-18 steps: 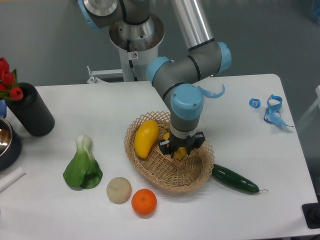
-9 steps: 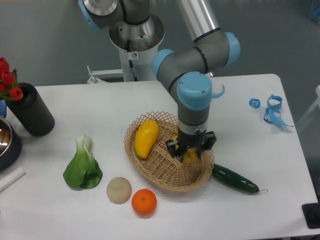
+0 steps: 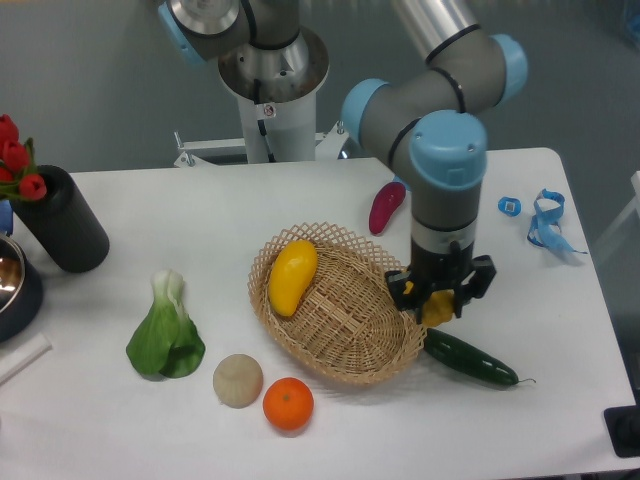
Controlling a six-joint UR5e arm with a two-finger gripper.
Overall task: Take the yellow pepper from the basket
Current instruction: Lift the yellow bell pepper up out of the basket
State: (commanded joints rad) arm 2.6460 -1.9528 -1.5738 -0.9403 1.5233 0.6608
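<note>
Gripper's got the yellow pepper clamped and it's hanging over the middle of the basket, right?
Not quite. The gripper does have the yellow pepper clamped, but the camera view shows it past the basket's right rim, above the cucumber, not over the middle.

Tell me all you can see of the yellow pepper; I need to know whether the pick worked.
The yellow pepper shows only as a small yellow patch between the black fingers of the end effector, which is shut on it. Most of it is hidden, so its ribs and stem cannot be made out. It hangs off the right rim of the basket, not inside it, just above the near end of the cucumber. Only the fingers appear to touch it.
</note>
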